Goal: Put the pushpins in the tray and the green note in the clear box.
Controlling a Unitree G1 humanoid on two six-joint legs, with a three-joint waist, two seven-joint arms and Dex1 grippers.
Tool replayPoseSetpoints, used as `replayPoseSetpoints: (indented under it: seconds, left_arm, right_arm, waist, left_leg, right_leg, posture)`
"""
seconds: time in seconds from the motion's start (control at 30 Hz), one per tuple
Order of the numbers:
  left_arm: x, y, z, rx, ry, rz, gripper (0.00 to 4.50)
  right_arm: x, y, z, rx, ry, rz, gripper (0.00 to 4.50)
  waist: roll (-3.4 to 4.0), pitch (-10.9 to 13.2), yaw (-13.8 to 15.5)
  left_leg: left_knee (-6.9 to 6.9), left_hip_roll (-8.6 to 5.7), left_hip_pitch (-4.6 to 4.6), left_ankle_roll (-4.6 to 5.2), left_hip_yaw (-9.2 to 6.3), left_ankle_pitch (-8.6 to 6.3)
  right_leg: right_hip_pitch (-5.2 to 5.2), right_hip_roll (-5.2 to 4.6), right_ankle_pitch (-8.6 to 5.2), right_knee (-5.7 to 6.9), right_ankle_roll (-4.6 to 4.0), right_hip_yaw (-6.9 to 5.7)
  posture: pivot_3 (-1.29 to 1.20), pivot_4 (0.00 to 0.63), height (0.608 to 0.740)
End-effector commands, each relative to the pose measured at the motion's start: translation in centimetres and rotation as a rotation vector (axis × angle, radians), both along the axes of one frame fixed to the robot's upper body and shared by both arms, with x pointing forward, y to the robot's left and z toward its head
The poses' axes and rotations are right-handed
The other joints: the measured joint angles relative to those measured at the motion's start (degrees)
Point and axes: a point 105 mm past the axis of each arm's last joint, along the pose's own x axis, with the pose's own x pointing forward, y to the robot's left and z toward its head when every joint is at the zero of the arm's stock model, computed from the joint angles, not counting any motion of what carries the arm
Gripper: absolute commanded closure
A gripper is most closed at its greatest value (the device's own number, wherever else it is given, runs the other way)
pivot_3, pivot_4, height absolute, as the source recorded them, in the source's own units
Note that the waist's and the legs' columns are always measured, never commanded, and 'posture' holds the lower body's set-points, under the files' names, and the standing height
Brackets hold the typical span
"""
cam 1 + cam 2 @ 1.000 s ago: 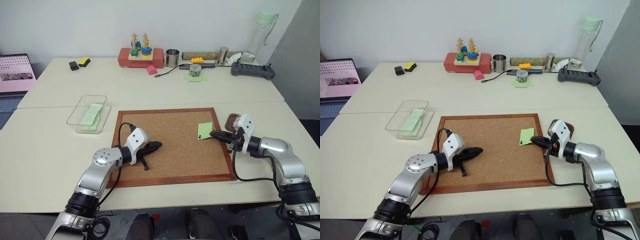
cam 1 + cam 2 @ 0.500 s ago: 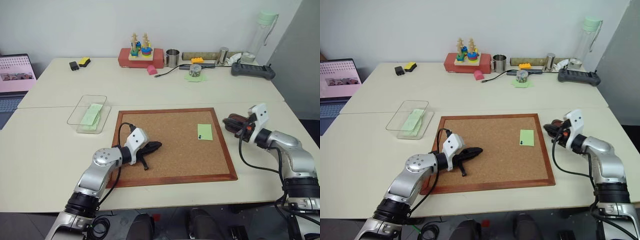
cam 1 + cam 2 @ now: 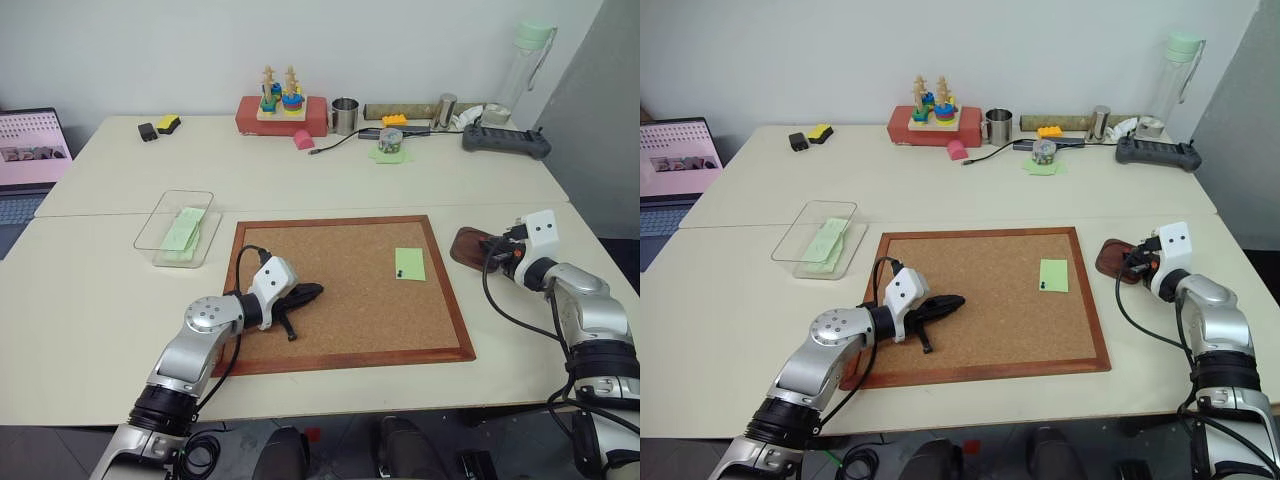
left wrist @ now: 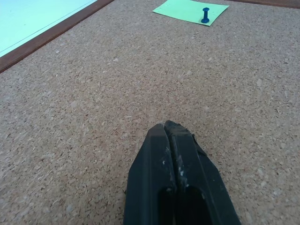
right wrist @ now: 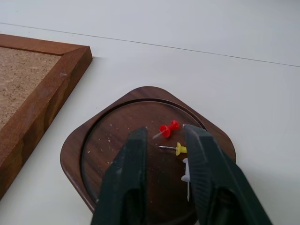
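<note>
Your right gripper is hanging just over the tray, its fingers standing a little apart with nothing between them. Below the gap a red pin is lying on the dark wood, with a yellow pin and a white pin close beside it. The parted fingers over a loose pin suggest a drop being made here, which is why the hand is sitting off the board's right edge rather than over the cork.

The tray is resting on the table just beside the cork board, so each carry from the board is short.

Your left gripper is lying low over the cork with its fingers pressed together, holding nothing. It is pointing across the board toward the green note, well apart from it, and looks to be parked out of the right arm's way.

The note is lying flat near the board's right side, and one blue pin is standing in it, pinning it down. That pin is likely why the note is not yet in the clear box, which is sitting off the board's far left corner with green paper already inside. You are probably needing that blue pin out first; then the note is free to lift.
</note>
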Motion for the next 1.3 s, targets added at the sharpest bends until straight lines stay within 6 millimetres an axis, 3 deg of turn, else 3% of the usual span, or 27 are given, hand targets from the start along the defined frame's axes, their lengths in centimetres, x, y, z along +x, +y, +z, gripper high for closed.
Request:
replayPoseSetpoints:
  seconds: [0.03, 0.13, 0.3, 0.4, 0.57, 0.73, 1.1, 1.3]
  left_arm:
    - [-0.6, 1.1, -2.4, 0.061, 0.086, 0.032, 4.50]
    - [-0.7, 1.1, -2.4, 0.060, 0.086, 0.032, 4.50]
    - [-0.7, 1.1, -2.4, 0.059, 0.087, 0.031, 4.50]
    - [-0.7, 1.1, -2.4, 0.060, 0.087, 0.029, 4.50]
    - [-0.7, 1.1, -2.4, 0.057, 0.087, 0.029, 4.50]
    - [-0.7, 1.1, -2.5, 0.060, 0.088, 0.030, 4.50]
    - [-0.8, 1.2, -2.5, 0.063, 0.091, 0.031, 4.50]
    - [-0.8, 1.2, -2.5, 0.064, 0.091, 0.030, 4.50]
  right_arm:
    - [0.1, 0.4, 3.3, 0.028, -0.114, 0.045, 2.21]
    - [-0.4, 1.2, 4.1, 0.026, -0.136, 0.113, 1.39]
    - [-2.0, 4.4, 4.8, -0.063, -0.160, 0.328, 1.39]
    - [-3.4, 7.2, 3.6, -0.148, -0.140, 0.490, 1.39]
    - [-4.4, 10.0, 1.3, -0.194, -0.118, 0.604, 1.39]
    - [-3.8, 11.2, 0.1, -0.182, -0.118, 0.612, 1.39]
    - [-3.4, 13.4, -0.4, -0.125, -0.116, 0.674, 1.39]
    - [-3.5, 13.7, -0.6, -0.096, -0.092, 0.691, 2.42]
  waist:
    - [0.00, 0.0, 0.0]
    - [0.00, 0.0, 0.0]
    - [0.00, 0.0, 0.0]
    - [0.00, 0.0, 0.0]
    - [0.00, 0.0, 0.0]
    - [-0.01, 0.0, 0.0]
    - [-0.01, 0.0, 0.0]
    - [-0.01, 0.0, 0.1]
  left_leg:
    - [0.00, 0.00, 0.00, 0.00, 0.00, 0.00]
    - [0.00, 0.01, 0.00, 0.00, 0.01, 0.00]
    - [-0.02, 0.01, 0.00, 0.00, 0.00, 0.00]
    - [-0.09, 0.02, 0.02, 0.01, -0.01, 0.00]
    - [-0.17, 0.02, 0.12, 0.00, 0.01, 0.00]
    - [-0.17, 0.01, 0.14, 0.00, 0.14, 0.00]
    - [-0.42, 0.00, 0.35, 0.00, 0.48, 0.00]
    - [-0.52, -0.01, 0.36, 0.00, 0.54, 0.00]
  right_leg:
    - [0.00, 0.00, 0.00, 0.00, 0.00, 0.00]
    - [0.00, 0.00, 0.00, 0.00, 0.00, 0.00]
    - [0.00, 0.00, -0.01, -0.03, 0.01, 0.00]
    - [0.00, 0.00, -0.01, -0.04, 0.01, -0.01]
    - [0.02, 0.01, -0.01, -0.03, 0.01, 0.01]
    - [0.01, 0.01, -0.01, -0.05, 0.02, 0.12]
    - [-0.03, 0.01, 0.01, -0.06, 0.05, 0.63]
    - [-0.05, 0.01, 0.02, -0.14, 0.08, 0.74]
  posture:
    - [0.00, 0.150, 0.740]
    - [0.00, 0.150, 0.740]
    - [0.00, 0.150, 0.740]
    - [0.00, 0.150, 0.740]
    - [0.00, 0.150, 0.740]
    - [0.00, 0.150, 0.740]
    - [0.00, 0.150, 0.740]
    - [0.00, 0.150, 0.740]
